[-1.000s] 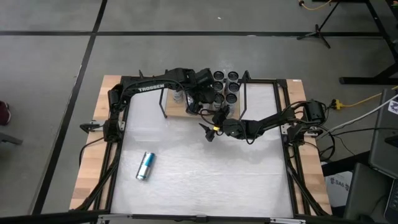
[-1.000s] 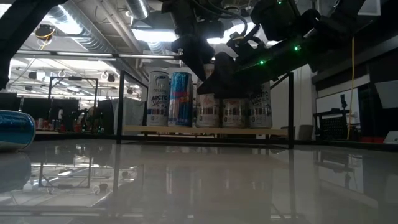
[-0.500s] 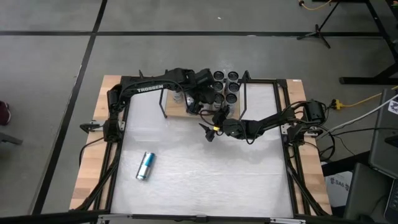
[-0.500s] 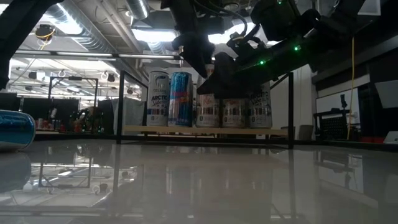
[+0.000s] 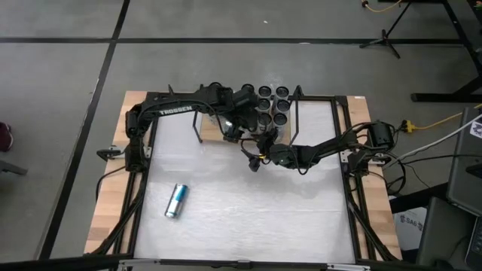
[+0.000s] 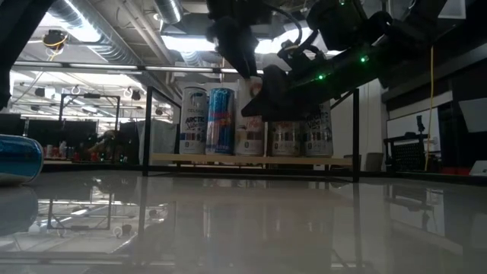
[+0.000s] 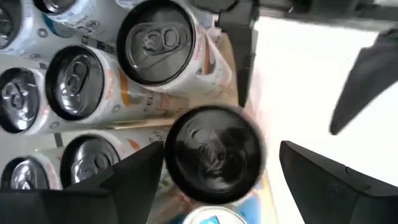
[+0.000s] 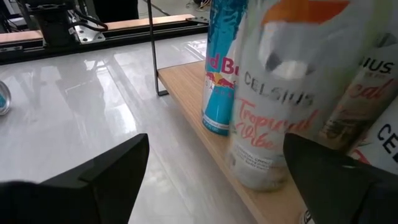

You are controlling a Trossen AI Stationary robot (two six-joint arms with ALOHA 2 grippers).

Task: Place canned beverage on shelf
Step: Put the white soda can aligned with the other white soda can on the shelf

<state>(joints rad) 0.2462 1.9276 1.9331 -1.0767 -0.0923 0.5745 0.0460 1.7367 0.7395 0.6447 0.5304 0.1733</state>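
Note:
The shelf (image 6: 251, 160) is a light wooden board in a black rod frame at the table's far middle. Several cans stand upright on it. My left gripper (image 7: 217, 155) hangs open above a white Celsius can (image 8: 273, 106), one finger on either side of the can's dark top (image 7: 214, 152). That can stands at the shelf's front edge next to a blue Red Bull can (image 8: 217, 74). My right gripper (image 8: 214, 180) is open just in front of the shelf, pointing at these two cans. In the high view my left gripper (image 5: 241, 126) is over the shelf and my right gripper (image 5: 254, 159) is in front of it.
A blue can (image 5: 176, 201) lies on its side on the white tabletop at the near left; its end also shows in the low view (image 6: 19, 158). The shelf's black uprights (image 6: 146, 129) stand at both its ends. The two arms cross close together above the shelf's front.
My left gripper has risen from the Celsius can, staying open. The can stays upright on the shelf and now shows below the fingers in the low view.

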